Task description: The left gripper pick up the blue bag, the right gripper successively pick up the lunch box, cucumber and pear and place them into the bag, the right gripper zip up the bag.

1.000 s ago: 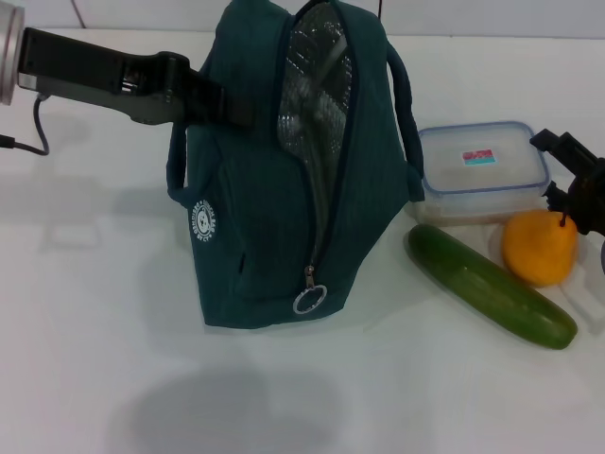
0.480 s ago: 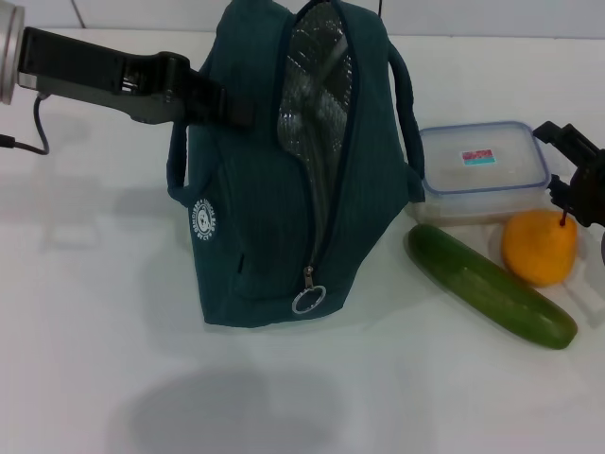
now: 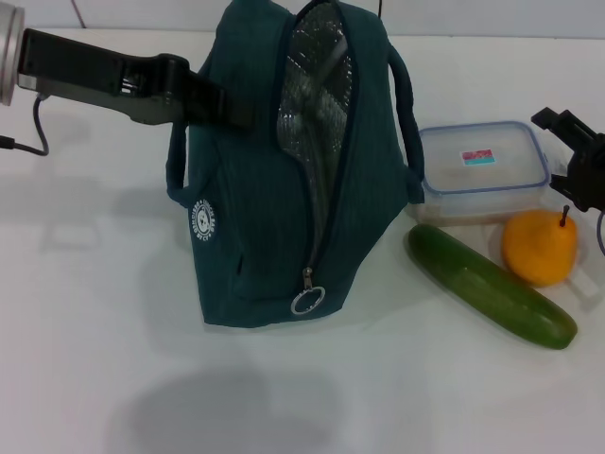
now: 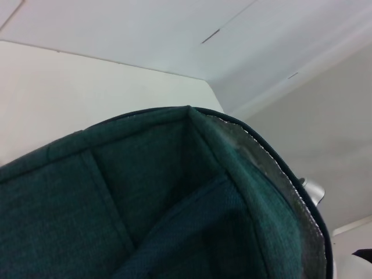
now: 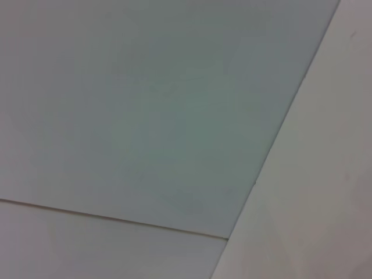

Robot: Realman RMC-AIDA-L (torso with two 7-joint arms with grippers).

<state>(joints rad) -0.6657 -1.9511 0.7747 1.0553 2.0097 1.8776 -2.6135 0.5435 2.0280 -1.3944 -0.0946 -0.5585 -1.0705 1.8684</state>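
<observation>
My left gripper (image 3: pixel 222 104) held the blue bag (image 3: pixel 255 218) by its upper left side, at the near edge of the mouth, so that the bag stood upright on the white table (image 3: pixel 95 359) with its zipper undone and the silver lining (image 3: pixel 317 95) facing my right arm; I judged that this grip served to keep the opening steady for loading. Its fingers were pressed onto the fabric there, though how much cloth lay between them was hidden by the bag; the left wrist view showed only the rim of the bag (image 4: pixel 192 116) close up. The zipper pull (image 3: pixel 309 300) hung low on the front. The lunch box (image 3: pixel 482 170) lay flat just right of the bag, lid on, with the cucumber (image 3: pixel 490 286) lying slantwise in front of it and the pear (image 3: pixel 539 248) upright beside both, all three within reach of my right arm. My right gripper (image 3: pixel 579 161) hovered at the lunch box's right edge, above the pear, its fingers spread and holding nothing; I could not tell whether one touched the lid
</observation>
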